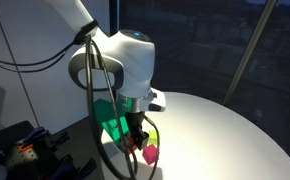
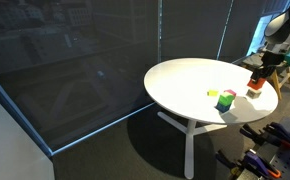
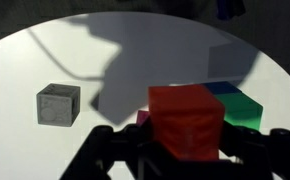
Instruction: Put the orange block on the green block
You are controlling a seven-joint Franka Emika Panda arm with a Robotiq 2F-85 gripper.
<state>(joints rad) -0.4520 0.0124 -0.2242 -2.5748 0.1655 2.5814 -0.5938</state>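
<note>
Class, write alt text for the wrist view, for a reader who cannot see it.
The gripper holds the orange block over a white round table. The green block shows just right of it, a grey cube at left.

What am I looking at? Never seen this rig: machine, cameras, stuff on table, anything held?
It is a single robot arm with a two-fingered pincer at its end. Two pictures come from cameras standing in the room; the third comes from a camera on the wrist, looking past the pincer. On the round white table lie small cubes: a grey cube, a pink cube, a yellow-green cube and the green block. The pincer is shut on the orange block, close to the green block.
</note>
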